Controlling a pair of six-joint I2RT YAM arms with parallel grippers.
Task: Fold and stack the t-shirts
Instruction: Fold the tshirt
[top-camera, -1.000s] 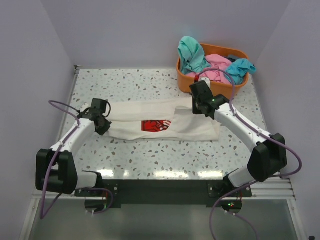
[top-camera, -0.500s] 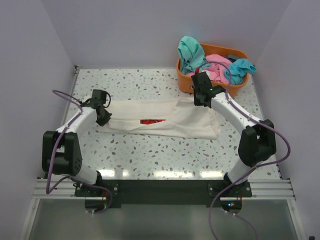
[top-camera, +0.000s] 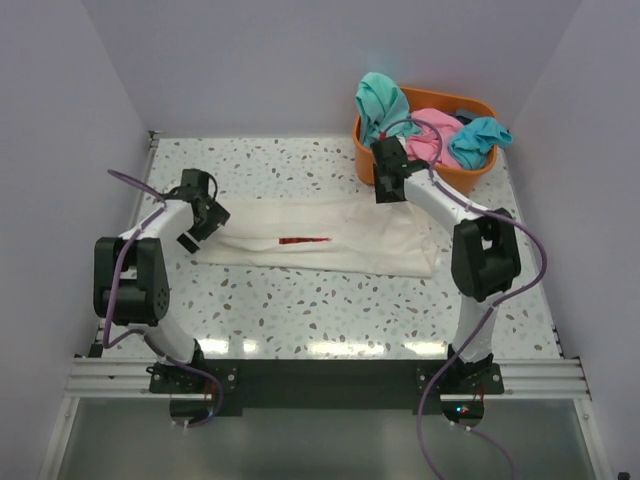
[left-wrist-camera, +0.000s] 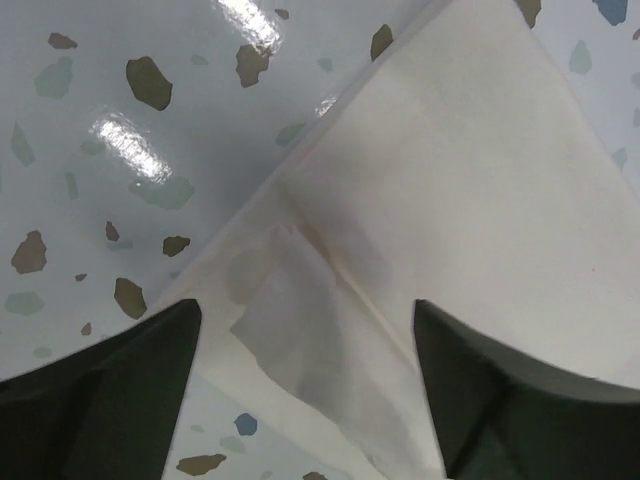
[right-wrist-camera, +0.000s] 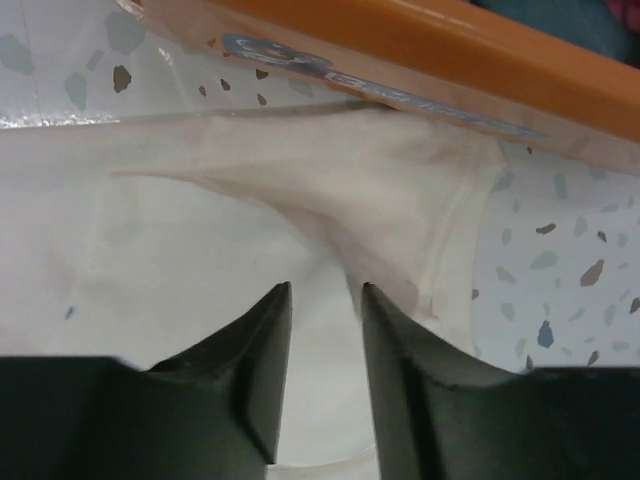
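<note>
While left gripper (left-wrist-camera: 305, 312) gapes over t-shirt (top-camera: 385, 238), right gripper (right-wrist-camera: 325, 292) angles down.

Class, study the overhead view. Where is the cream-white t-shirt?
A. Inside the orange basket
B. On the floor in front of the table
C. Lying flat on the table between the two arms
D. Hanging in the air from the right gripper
C: the cream-white t-shirt lies flat on the speckled table, while the orange basket holds the teal shirts and the pink shirt.
</note>
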